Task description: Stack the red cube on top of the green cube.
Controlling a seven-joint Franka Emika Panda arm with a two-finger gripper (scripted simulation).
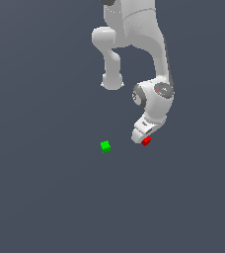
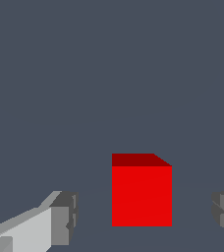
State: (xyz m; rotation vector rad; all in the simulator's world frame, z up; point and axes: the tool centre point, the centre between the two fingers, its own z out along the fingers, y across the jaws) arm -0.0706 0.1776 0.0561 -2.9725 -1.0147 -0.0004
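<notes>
The red cube (image 1: 146, 141) lies on the grey floor right under the tip of my white gripper (image 1: 142, 139). In the wrist view the red cube (image 2: 141, 193) sits between my two grey fingertips (image 2: 65, 216), with a clear gap on each side, so the gripper (image 2: 146, 216) is open around it and not touching it. The green cube (image 1: 105, 146) rests on the floor apart from it, toward the exterior view's left of the gripper. It does not show in the wrist view.
The white arm (image 1: 134, 44) reaches down from the top of the exterior view. Plain grey floor (image 1: 45, 197) lies all around the two cubes.
</notes>
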